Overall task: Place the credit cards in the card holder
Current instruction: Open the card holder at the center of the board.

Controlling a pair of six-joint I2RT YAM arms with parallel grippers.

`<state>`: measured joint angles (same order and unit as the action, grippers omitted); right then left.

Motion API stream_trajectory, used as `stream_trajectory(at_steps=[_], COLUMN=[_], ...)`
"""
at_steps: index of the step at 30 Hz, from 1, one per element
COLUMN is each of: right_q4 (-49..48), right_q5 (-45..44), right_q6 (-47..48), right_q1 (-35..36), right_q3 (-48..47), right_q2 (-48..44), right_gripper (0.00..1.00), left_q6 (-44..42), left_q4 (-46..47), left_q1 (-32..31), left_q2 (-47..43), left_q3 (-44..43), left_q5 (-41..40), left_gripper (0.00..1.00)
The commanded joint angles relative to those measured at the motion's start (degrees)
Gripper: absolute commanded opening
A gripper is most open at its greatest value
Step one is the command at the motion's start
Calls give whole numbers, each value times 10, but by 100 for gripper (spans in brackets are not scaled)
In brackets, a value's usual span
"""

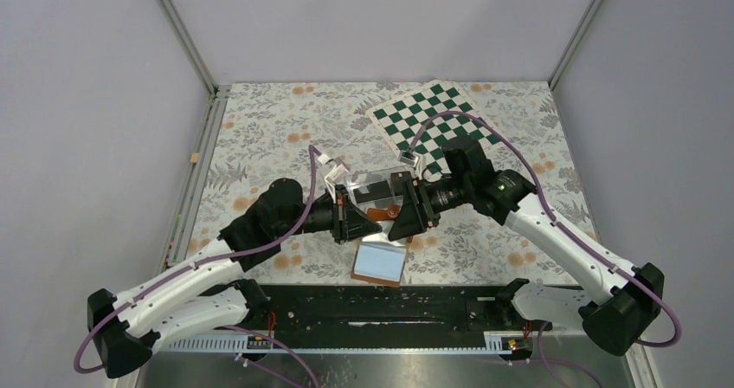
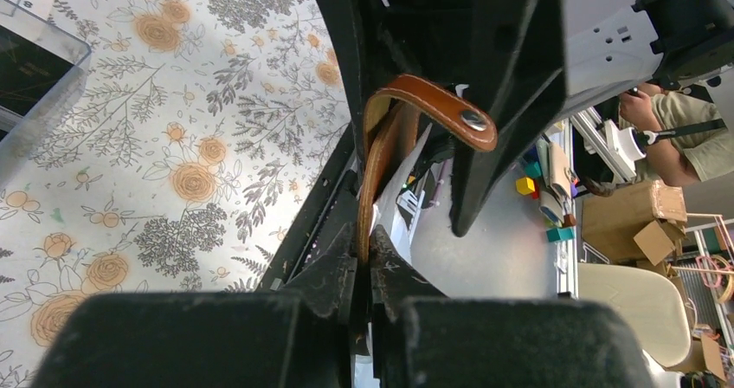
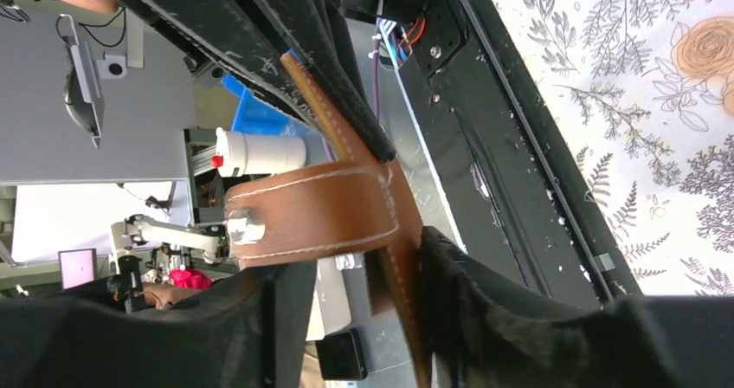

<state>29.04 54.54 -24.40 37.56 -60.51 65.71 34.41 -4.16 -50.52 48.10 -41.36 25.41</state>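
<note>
The tan-brown card holder (image 1: pixel 381 262) hangs open in the air between my two grippers, with its pale blue-grey sleeves facing up. My left gripper (image 1: pixel 362 220) is shut on one leather cover edge (image 2: pixel 374 171), and the snap tab (image 2: pixel 437 106) curls over above the fingers. My right gripper (image 1: pixel 402 216) stands with its jaws apart around the other cover (image 3: pixel 400 275). The leather rests against one finger (image 3: pixel 485 310) and the tab (image 3: pixel 312 210) lies across the gap. A dark credit card (image 2: pixel 22 67) lies in the clear box (image 2: pixel 52 85).
The clear plastic box (image 1: pixel 381 183) stands just behind the grippers. A green and white checkered board (image 1: pixel 433 115) lies at the back right. The black base rail (image 1: pixel 381 306) runs along the near edge of the floral table (image 1: pixel 260 137).
</note>
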Motion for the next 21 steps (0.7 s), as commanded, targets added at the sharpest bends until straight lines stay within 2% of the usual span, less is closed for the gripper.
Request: stream_trajectory(at_steps=[1, 3, 4, 5, 7, 8, 9, 11, 14, 21], right_q4=[-8, -15, -18, -20, -21, -22, -28, -56, -128, -271], right_q5=[5, 9, 11, 13, 1, -8, -15, -22, -18, -21], right_q6=[10, 6, 2, -1, -11, -17, -26, -57, -125, -278], right_q1=[15, 15, 15, 15, 15, 13, 9, -7, -43, -105], right_q3=[-11, -10, -10, -10, -11, -11, -9, 2, 38, 151], right_q2=[5, 6, 7, 8, 9, 7, 3, -10, -41, -95], right_gripper=[41, 18, 6, 0, 0, 0, 0, 0, 0, 0], left_q6=[0, -4, -2, 0, 5, 10, 13, 19, 34, 34], left_q4=[26, 23, 22, 22, 14, 6, -1, -3, 10, -20], left_q1=[5, 6, 8, 10, 15, 18, 20, 26, 33, 50], left_q2=[4, 4, 4, 4, 6, 4, 2, -8, -32, -75], left_q3=[-36, -37, -37, -37, -38, -38, -35, -26, 3, 36], left_q5=[13, 10, 11, 13, 12, 6, 3, 2, 0, -38], left_gripper=[0, 0, 3, 16, 61, 76, 84, 91, 94, 95])
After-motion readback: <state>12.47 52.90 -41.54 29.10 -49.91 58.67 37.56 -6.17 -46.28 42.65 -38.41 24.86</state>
